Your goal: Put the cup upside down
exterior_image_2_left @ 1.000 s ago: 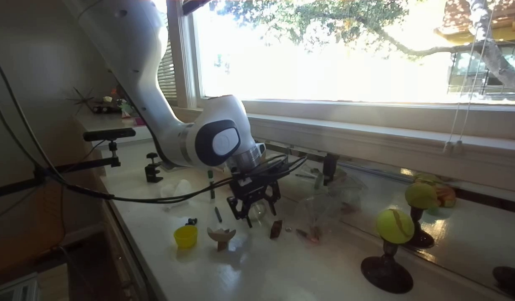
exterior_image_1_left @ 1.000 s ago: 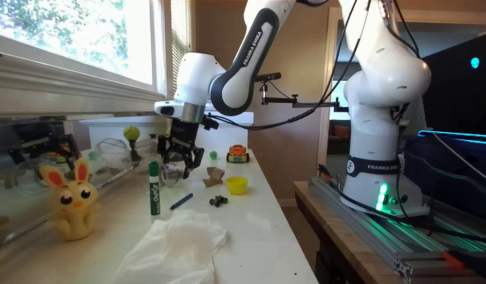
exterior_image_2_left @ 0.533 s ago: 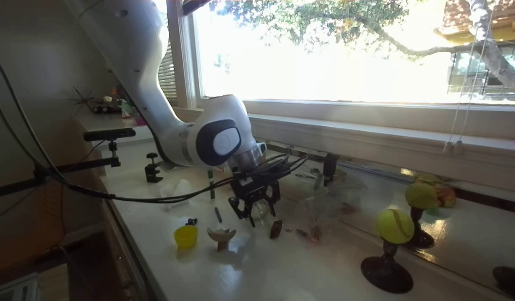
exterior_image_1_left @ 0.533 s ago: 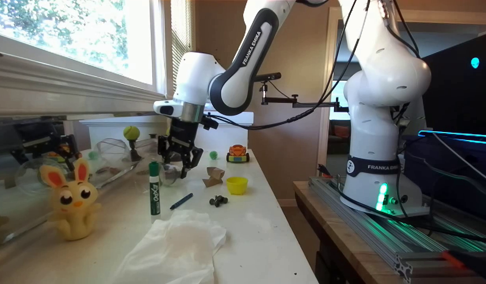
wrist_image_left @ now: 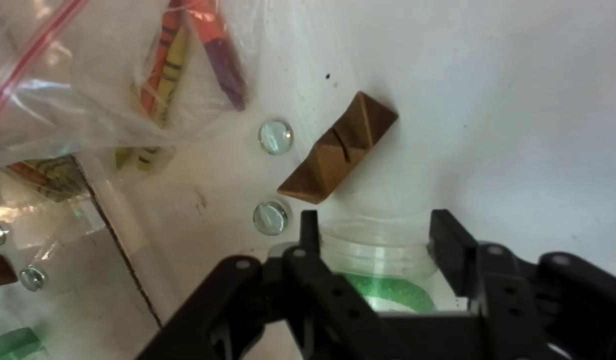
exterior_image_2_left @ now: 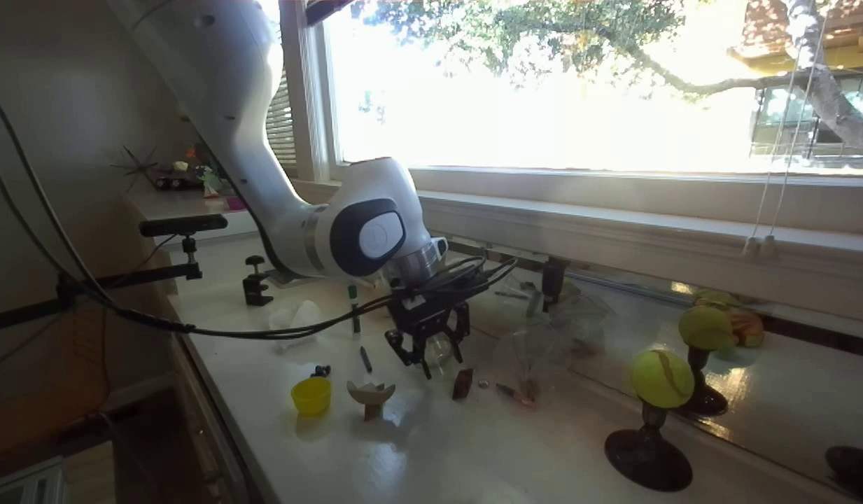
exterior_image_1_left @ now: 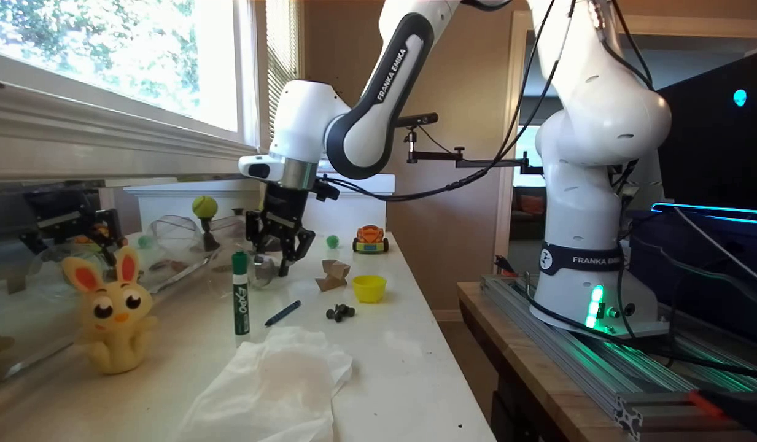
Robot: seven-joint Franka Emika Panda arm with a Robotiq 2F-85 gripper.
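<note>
Beneath a bright window (exterior_image_1_left: 139,49), a Franka Emika Panda arm (exterior_image_1_left: 304,123) bends over a white countertop (exterior_image_1_left: 409,368), its Robotiq gripper (wrist_image_left: 373,232) apparently clamped on a clear cup (wrist_image_left: 380,260) bearing a curved green marking (wrist_image_left: 387,287). The wrist view shows the jaws parted by the cup's width, a finger (wrist_image_left: 310,232) close against either side; in both exterior views the cup sits between them. Glare and see-through walls hide whether it tilts, whether it touches the countertop and which end is the mouth. A carved brown wooden block (wrist_image_left: 340,150), two clear round beads (wrist_image_left: 275,137) and a zip-top bag (wrist_image_left: 98,90) of crayons (wrist_image_left: 223,60) lie nearby; a small yellow cup (exterior_image_1_left: 369,289) stands upright well apart, toward the countertop's open edge.

By its looks the clear cup is thin plastic: very light, springy and slick, likelier to buckle than shatter. The hold seems best taken across opposite sides, close to the ringed band (wrist_image_left: 375,240), which should stiffen the wall, with only a modest squeeze. Turning it over will probably call for a slow wrist roll, since so smooth a wall could swivel or slip between the fingers.
</note>
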